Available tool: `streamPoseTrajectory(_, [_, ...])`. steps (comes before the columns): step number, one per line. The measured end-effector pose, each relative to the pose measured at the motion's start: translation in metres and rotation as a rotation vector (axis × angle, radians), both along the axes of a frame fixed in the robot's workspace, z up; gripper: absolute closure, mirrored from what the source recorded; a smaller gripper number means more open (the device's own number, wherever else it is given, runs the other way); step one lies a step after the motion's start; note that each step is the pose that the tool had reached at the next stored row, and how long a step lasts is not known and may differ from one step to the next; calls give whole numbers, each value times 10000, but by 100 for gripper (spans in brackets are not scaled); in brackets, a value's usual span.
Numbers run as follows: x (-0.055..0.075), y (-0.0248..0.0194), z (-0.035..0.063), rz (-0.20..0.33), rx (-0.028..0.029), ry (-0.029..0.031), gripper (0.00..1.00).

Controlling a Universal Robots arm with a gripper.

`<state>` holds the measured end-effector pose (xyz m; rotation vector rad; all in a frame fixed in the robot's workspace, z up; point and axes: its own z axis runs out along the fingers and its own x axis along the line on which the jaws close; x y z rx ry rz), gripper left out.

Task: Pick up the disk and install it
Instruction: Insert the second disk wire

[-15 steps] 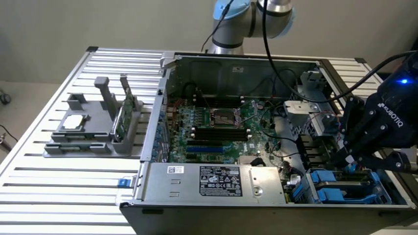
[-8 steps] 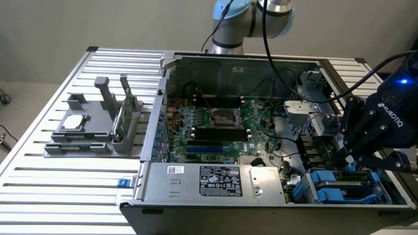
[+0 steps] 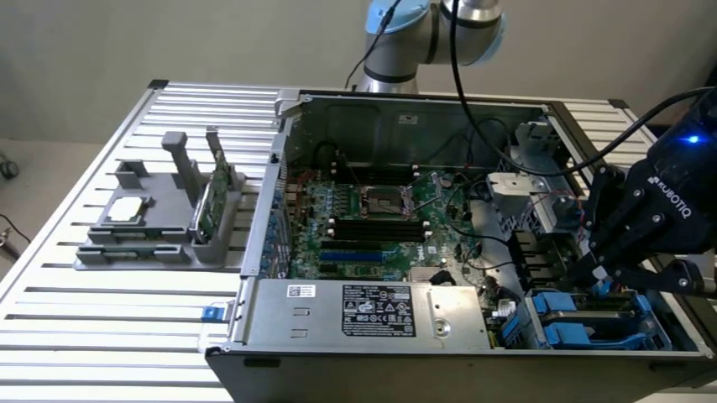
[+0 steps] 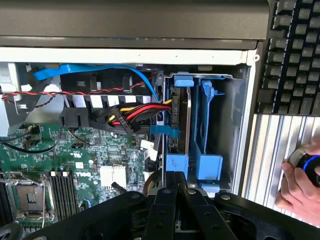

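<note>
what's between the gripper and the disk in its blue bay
Nothing. In the wrist view the shut gripper sits right at the near end of the disk, which stands on edge in the blue carrier bay; no cable or part crosses that short stretch.

Disk (image 4: 181, 117) stands on edge inside the blue drive cage at the case's corner, seen edge-on in my wrist view: dark narrow body, blue carrier parts at both ends. In the exterior view, disk (image 3: 585, 317) sits in the bay at the case's near corner, on that view's right.
</note>
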<state>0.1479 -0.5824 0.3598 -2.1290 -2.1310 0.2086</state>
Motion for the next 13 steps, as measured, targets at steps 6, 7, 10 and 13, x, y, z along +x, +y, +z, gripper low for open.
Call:
streamPoseTrajectory(6, [0,0,0,0,0,-1,89])
streamPoseTrajectory(7, [0,0,-1,0,1,0,89])
streamPoseTrajectory(10, [0,0,0,0,0,0,89])
streamPoseTrajectory(13, [0,0,0,0,0,-1,89])
